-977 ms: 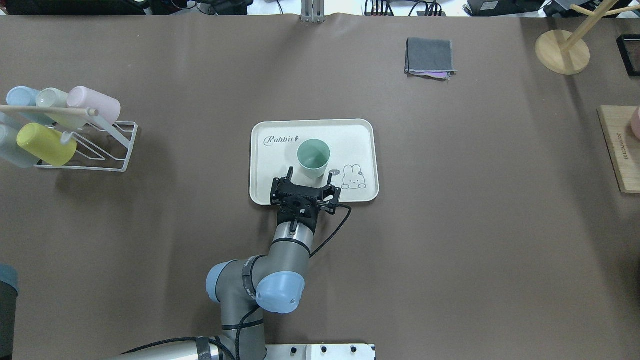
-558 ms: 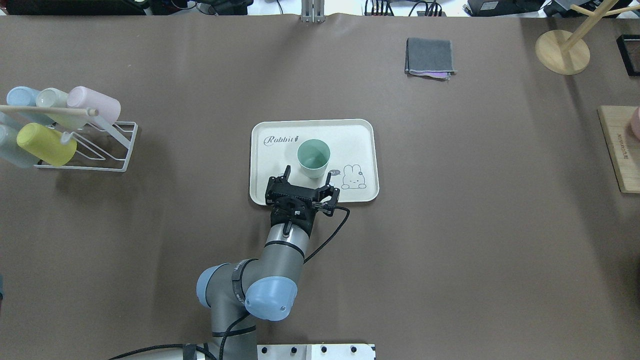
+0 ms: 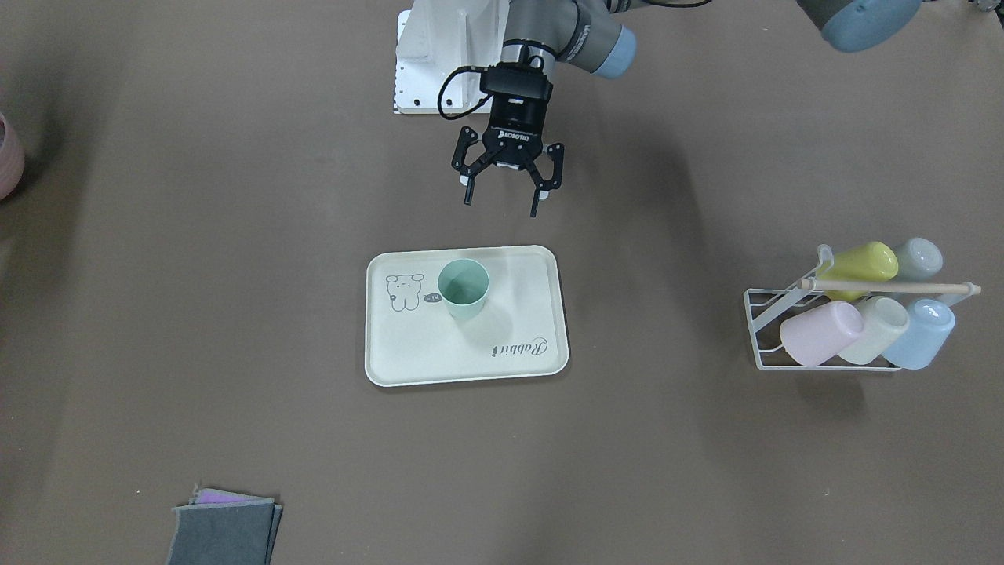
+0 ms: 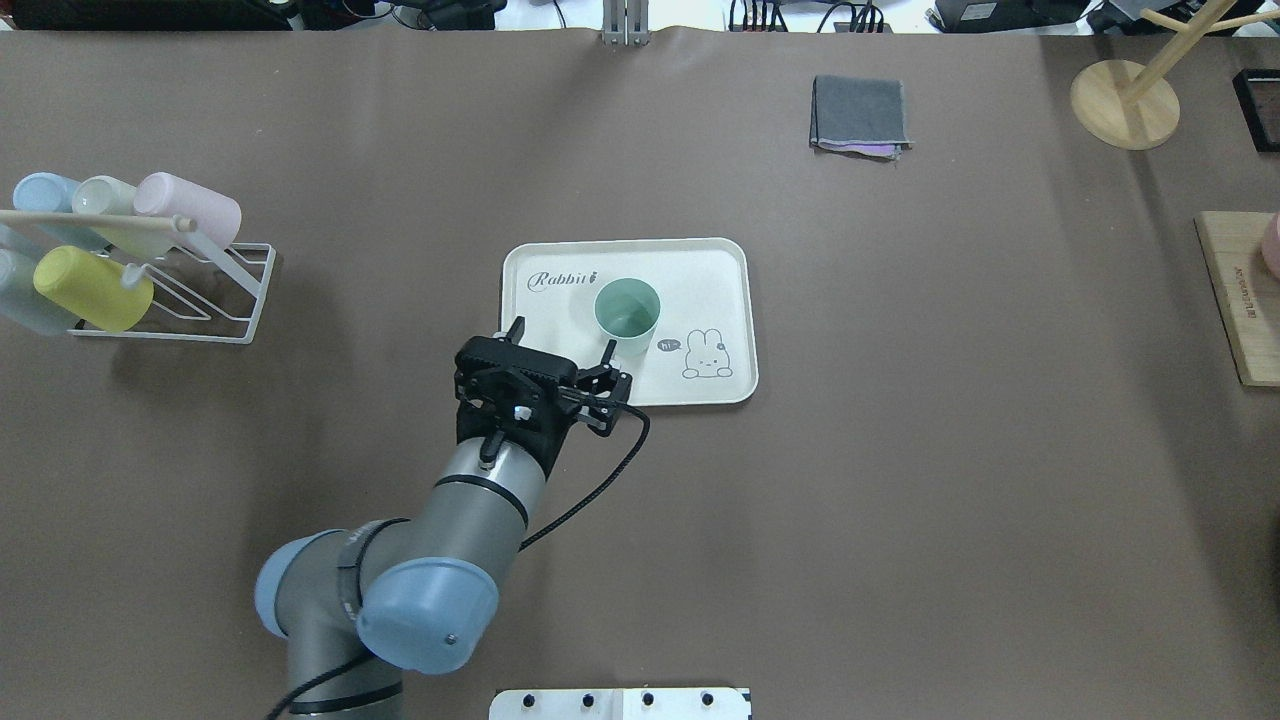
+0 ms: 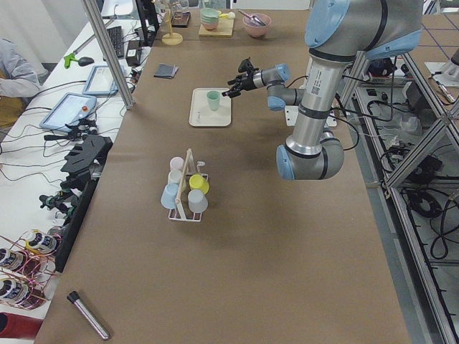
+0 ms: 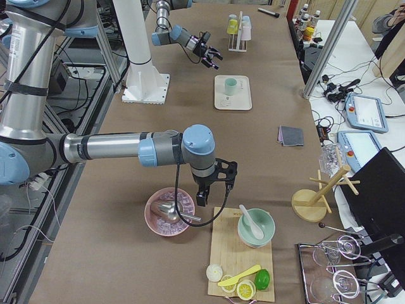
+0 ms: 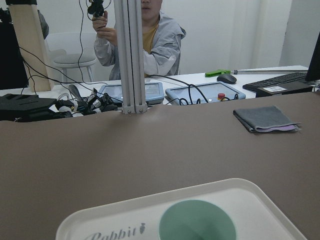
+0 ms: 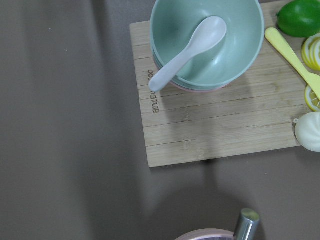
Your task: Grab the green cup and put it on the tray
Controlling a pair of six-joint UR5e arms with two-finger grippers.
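The green cup [image 4: 627, 315] stands upright on the cream tray [image 4: 720, 265], near its middle; nothing touches it. It also shows in the front view [image 3: 463, 288] on the tray [image 3: 439, 353], and at the bottom of the left wrist view [image 7: 197, 222]. My left gripper [image 4: 563, 337] is open and empty. It hangs over the tray's near left corner, short of the cup; in the front view [image 3: 502, 202] it is clear of the tray. My right gripper [image 6: 215, 195] shows only in the exterior right view, far off over a wooden board; it is open.
A white wire rack [image 4: 150, 270] of pastel cups stands at the far left. A folded grey cloth [image 4: 860, 115] lies at the back right. A wooden stand [image 4: 1125, 100] and a wooden board [image 4: 1240, 300] are at the right edge. The board carries a bowl with a spoon [image 8: 207, 42].
My left arm has risen and moved a little to the left, with the gripper staying open. The cup has stayed on the tray.
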